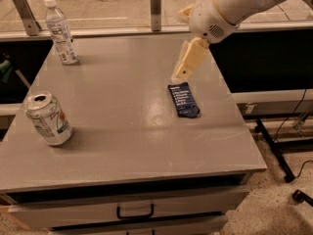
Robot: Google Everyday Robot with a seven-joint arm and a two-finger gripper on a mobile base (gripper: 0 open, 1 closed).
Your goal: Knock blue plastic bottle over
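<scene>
The blue plastic bottle [59,31] is a small clear bottle with a white cap and a white-bluish label. It stands upright at the far left corner of the grey table [117,121]. My gripper [183,70] hangs from the white arm over the right half of the table, just above the far end of a flat dark blue packet [183,100]. The gripper is far to the right of the bottle and does not touch it.
A silver-green soda can [49,119] stands at the table's near left. A metal rail with posts [155,3] runs behind the table's far edge. A drawer with a black handle [135,212] is below the front edge. Cables lie on the floor at the right.
</scene>
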